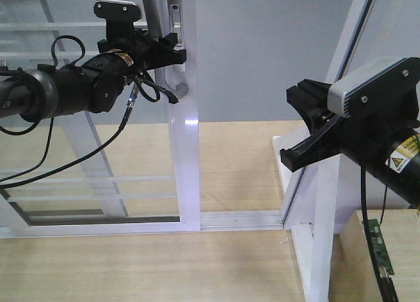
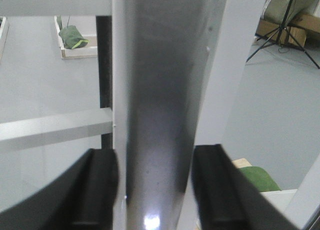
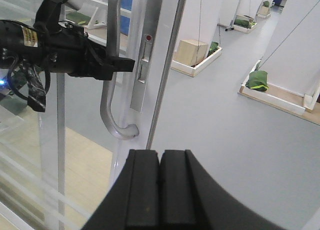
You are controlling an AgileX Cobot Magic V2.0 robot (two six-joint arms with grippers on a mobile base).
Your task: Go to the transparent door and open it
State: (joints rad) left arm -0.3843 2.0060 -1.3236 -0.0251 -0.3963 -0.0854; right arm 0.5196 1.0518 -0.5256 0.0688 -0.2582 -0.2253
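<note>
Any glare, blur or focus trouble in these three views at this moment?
Front view: a small bright glare spot on the white door frame, otherwise sharp. Left wrist view: the grey handle fills the middle, soft and out of focus, with a glare patch low down; the left gripper shows as blurred dark shapes. Right wrist view: sharp, with faint reflections in the glass.

Lab hall, grey floor, tripod, white pillars

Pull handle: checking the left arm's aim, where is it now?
In the right wrist view the pull handle hangs left of centre on the transparent door's white frame, beside the lock plate, between the fingers of the left gripper.
</note>
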